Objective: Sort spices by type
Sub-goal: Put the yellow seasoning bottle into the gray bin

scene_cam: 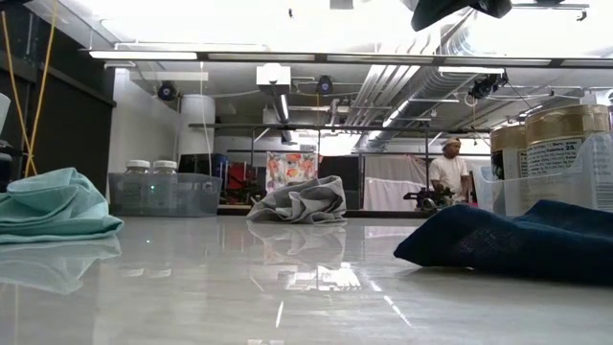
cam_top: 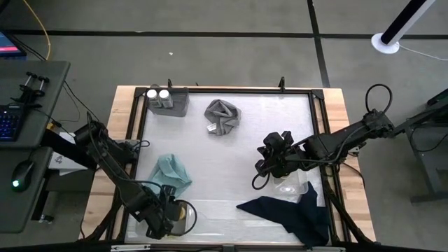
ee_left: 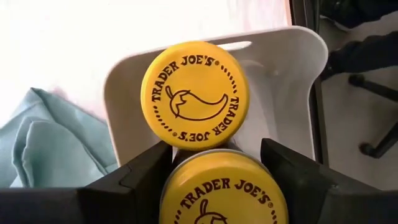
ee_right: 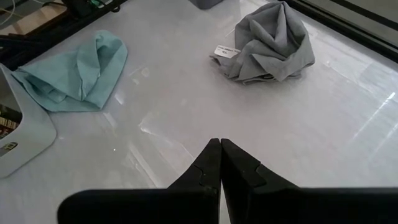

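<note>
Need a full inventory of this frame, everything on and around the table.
White-capped jars: 2, in grey tray, far left corner.
Yellow-capped jars: 2, in white tray, near left.
Tan-topped jars: 2, in clear tray, near right.
Grey cloth: 1, far centre.
Teal cloth: 1, left.
Navy cloth: 1, near right.
Person: 1, background room.
Left gripper: around nearer yellow-capped jar.
Right gripper: shut, empty, right of centre.

high: overhead, straight down | low: tabletop level, across | wrists: close | shared: teal cloth (cam_top: 222,116)
</note>
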### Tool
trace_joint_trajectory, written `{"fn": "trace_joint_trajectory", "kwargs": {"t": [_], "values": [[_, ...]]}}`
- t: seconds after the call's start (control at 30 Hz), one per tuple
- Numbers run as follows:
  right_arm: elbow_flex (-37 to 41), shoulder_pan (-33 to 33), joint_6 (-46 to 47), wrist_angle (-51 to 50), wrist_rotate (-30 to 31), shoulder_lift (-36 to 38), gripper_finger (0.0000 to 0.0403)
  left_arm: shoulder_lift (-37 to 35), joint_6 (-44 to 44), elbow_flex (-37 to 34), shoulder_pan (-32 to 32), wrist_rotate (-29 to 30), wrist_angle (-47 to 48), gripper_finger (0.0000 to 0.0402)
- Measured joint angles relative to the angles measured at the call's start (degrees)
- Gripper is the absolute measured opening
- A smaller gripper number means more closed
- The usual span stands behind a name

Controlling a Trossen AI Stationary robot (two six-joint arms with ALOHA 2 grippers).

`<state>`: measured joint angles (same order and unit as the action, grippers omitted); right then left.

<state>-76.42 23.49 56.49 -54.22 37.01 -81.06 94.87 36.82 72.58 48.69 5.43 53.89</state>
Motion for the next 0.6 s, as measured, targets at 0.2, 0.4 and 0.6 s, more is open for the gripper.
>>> {"fn": "trace_joint_trajectory", "kwargs": {"t": [0.2,0.4,0.6], "values": [[0.00,0.00,-0.36,0.01,-0.03,0.00,0.0000,0.00,1.50,-1.32,0.02,-0.51,-2.23,0.0229],[0.00,0.00,-1.04,-0.13,-0.18,0.00,0.0000,0.00,2.12,-1.98,-0.64,-0.45,-2.21,0.0263],[0.00,0.00,-1.27,-0.08,-0.19,0.00,0.0000,0.00,2.05,-2.01,-2.38,-0.94,-2.43,0.0311]]}}
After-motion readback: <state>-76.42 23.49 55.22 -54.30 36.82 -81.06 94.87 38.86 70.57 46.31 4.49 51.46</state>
